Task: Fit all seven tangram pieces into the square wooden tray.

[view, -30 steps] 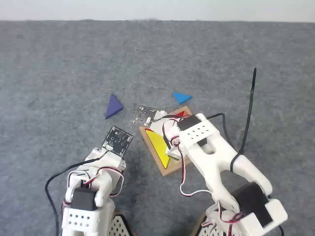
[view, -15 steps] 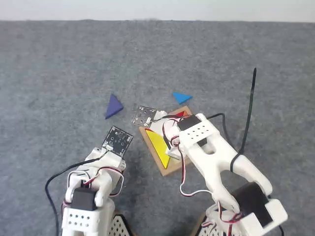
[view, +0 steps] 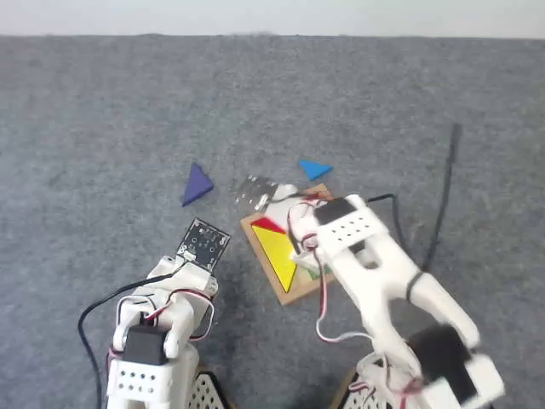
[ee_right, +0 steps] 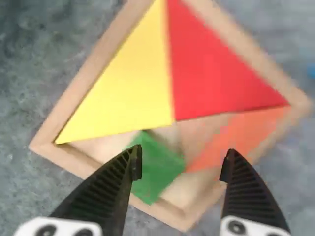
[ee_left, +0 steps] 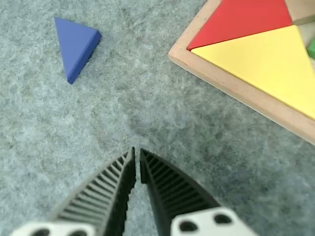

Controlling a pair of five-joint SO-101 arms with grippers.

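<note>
While left gripper hangs closed, empty, over mat beside tray, right gripper is open above green piece in tray. Risk: descending jaws nudge seated yellow triangle, red triangle. Beyond tray: dark blue triangle, light blue triangle loose on mat.

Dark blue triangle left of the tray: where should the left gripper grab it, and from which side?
Come straight down: the dark blue triangle lies flat with bare felt all round. Put one finger on its longest edge, the other on the opposite corner, since no two sides are parallel. The left gripper is shut; open it first.
</note>
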